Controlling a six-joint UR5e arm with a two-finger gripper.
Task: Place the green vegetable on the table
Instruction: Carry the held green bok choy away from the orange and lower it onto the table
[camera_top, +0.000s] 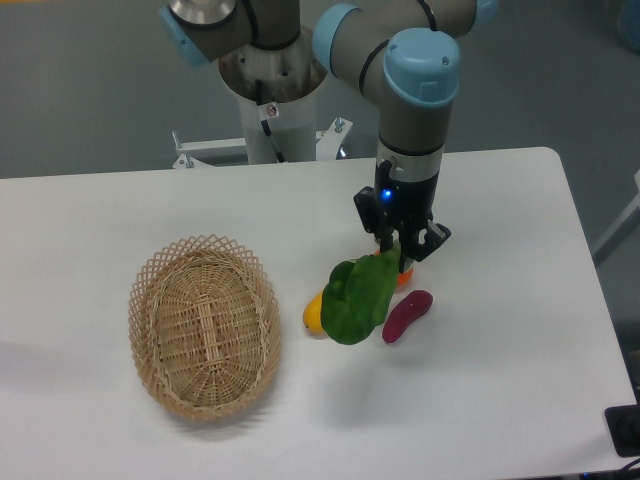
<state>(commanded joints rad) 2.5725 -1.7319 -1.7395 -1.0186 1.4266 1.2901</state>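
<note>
The green vegetable (358, 298) is a leafy toy with a dark green rounded end pointing down-left. My gripper (398, 252) is shut on its upper right end, where the stalk is hidden between the fingers. The leaf end hangs in the air, clearly above the white table (480, 380). It hangs over the yellow fruit (313, 314) and partly hides an orange piece (404, 276) behind the gripper.
A purple eggplant-like piece (407, 315) lies just right of the vegetable. An oval woven wicker basket (204, 325) stands to the left with nothing in it. The robot base (270, 100) is at the back.
</note>
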